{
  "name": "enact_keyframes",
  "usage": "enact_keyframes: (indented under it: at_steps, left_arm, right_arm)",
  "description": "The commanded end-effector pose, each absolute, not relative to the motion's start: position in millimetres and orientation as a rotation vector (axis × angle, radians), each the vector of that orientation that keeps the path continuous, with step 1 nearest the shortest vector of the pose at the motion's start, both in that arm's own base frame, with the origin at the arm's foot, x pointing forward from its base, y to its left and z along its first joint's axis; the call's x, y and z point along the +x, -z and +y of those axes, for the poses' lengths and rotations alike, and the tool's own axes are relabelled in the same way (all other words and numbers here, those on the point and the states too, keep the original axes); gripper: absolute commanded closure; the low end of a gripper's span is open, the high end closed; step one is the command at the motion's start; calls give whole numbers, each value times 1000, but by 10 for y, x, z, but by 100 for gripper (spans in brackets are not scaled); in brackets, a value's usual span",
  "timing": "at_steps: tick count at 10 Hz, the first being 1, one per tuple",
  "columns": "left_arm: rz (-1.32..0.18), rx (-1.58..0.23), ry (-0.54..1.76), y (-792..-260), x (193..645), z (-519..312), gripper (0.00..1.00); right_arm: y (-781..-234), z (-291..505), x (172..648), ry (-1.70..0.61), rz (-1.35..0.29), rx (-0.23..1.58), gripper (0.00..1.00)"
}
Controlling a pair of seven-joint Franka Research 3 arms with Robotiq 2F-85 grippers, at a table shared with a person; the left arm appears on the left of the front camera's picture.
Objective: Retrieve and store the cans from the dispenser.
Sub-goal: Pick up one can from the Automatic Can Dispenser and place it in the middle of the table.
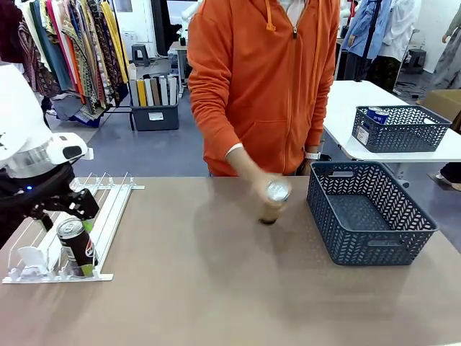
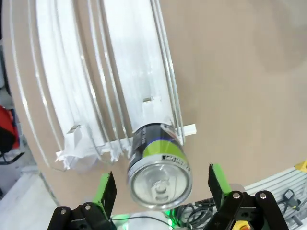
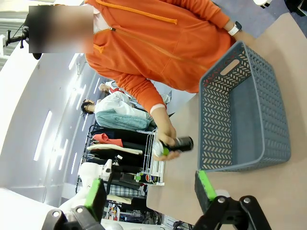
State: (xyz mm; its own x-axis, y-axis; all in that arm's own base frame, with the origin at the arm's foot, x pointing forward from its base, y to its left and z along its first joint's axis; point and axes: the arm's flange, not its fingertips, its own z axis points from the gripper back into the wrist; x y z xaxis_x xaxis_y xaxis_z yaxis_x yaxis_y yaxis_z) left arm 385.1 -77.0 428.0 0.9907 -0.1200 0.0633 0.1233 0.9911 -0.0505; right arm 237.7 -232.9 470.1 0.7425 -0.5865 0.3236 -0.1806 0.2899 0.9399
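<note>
Place: robot test hall dressed like a shop.
Far left: rail of hanging colourful patterned garments (image 1: 72,50); dark grey plastic crate (image 1: 155,117).
Far right: white-topped table (image 1: 346,108) bearing a dark grey lattice plastic basket (image 1: 403,133).
Near left: white robot arm (image 1: 21,122) over a low white wire-rail dispenser (image 1: 108,209) on a brown tabletop (image 1: 202,288).

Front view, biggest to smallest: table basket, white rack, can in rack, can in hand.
1. Basket.
2. Rack.
3. Rack can.
4. Hand can.
</note>
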Motion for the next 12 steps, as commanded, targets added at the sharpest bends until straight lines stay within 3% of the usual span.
enact_keyframes:
  at_steps: [1,11,12]
  left_arm:
    - [-38,-92,117,-4214,3948,-832,0]
    - [78,-54,106,-4066,4009,-840,0]
    - [69,-43,94,-4054,4018,-842,34]
  right_arm:
    - [-4726,-2334,2413,287,-763,1287,0]
    - [-4726,-2334,2413,287,-763,1287,0]
    - [-4726,-2334,2413,287,-763,1287,0]
